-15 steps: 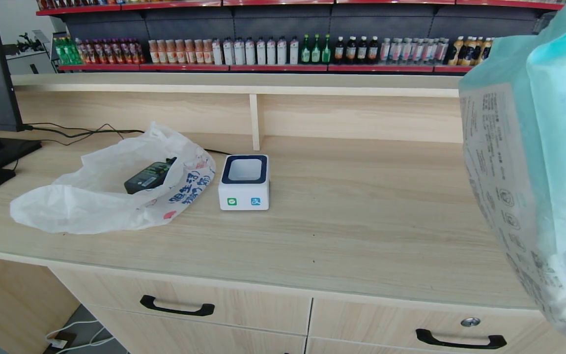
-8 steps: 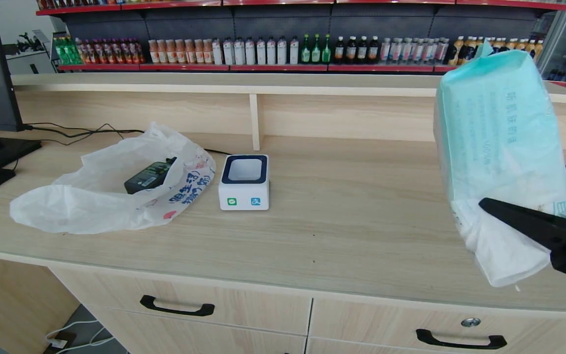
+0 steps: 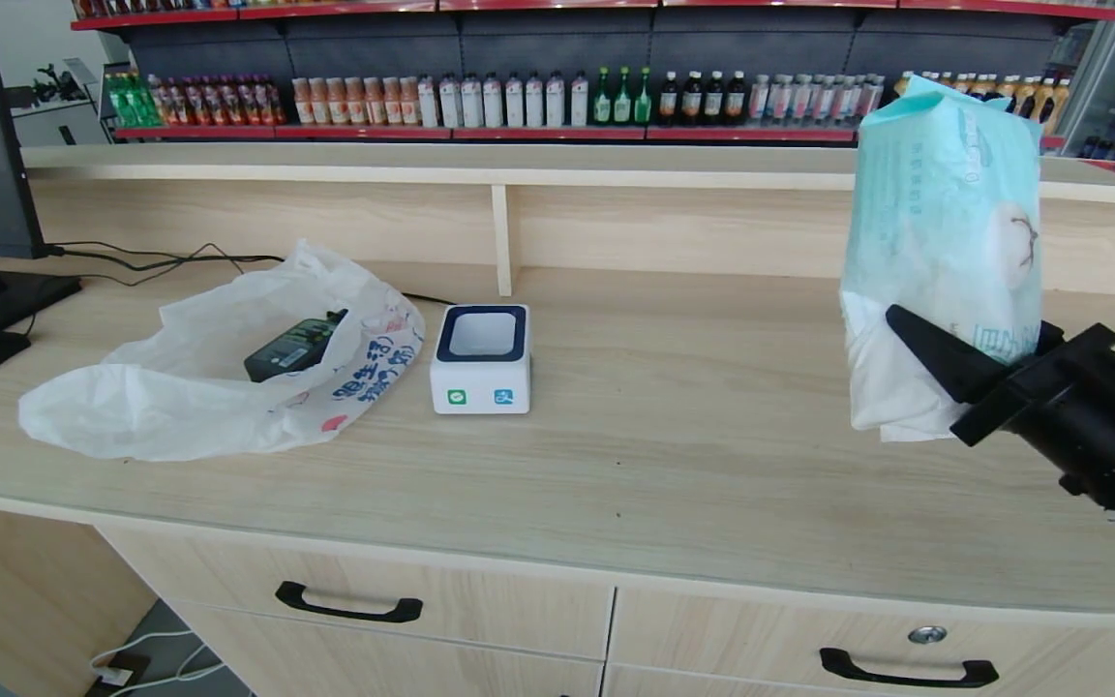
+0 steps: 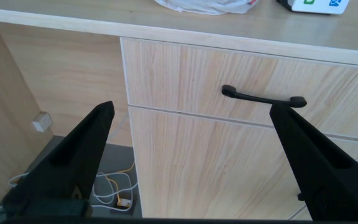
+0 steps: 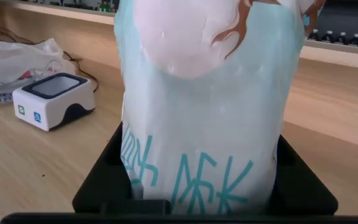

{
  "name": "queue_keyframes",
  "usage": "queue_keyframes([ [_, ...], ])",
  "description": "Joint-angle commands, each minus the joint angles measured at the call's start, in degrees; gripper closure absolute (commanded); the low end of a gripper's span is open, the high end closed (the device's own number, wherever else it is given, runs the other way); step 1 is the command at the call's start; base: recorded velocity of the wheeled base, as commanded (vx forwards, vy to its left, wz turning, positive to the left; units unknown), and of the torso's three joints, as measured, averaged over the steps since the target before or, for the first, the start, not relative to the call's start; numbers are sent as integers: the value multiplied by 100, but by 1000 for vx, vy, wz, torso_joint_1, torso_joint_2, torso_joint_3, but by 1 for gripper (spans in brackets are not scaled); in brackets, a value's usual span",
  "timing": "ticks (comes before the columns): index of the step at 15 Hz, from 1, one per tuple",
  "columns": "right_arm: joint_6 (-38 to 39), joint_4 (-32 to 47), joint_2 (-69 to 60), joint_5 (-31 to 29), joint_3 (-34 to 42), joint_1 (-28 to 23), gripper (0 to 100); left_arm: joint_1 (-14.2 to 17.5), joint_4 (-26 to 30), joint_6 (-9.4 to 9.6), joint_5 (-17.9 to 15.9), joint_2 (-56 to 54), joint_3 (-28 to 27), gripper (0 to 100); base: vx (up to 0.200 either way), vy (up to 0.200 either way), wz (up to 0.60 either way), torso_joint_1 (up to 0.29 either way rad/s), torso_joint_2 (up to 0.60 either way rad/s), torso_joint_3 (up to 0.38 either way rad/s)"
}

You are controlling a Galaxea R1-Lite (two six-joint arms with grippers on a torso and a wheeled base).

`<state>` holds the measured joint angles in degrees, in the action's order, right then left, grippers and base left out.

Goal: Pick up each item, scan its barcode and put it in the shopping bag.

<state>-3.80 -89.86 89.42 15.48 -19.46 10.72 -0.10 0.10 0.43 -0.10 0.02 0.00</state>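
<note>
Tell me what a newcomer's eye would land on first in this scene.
The tall teal-and-white packet stands out first, held upright in the right pincer above the right side of the counter. Next come the white shopping bag, lying on the left of the counter with a dark item inside it, and the small white scanner just beside the bag.
</note>
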Motion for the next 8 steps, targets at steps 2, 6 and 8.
queue_keyframes([
  [2,-244,-14,41,-274,-85,185,100,1,-1,1,1,-2,0,0,0,0,0,0,0,0],
  [6,-226,-14,366,-713,-726,185,100,1,-1,1,1,-2,0,0,0,0,0,0,0,0],
  [8,-217,-14,462,-713,-753,220,100,1,-1,1,1,-2,0,0,0,0,0,0,0,0],
])
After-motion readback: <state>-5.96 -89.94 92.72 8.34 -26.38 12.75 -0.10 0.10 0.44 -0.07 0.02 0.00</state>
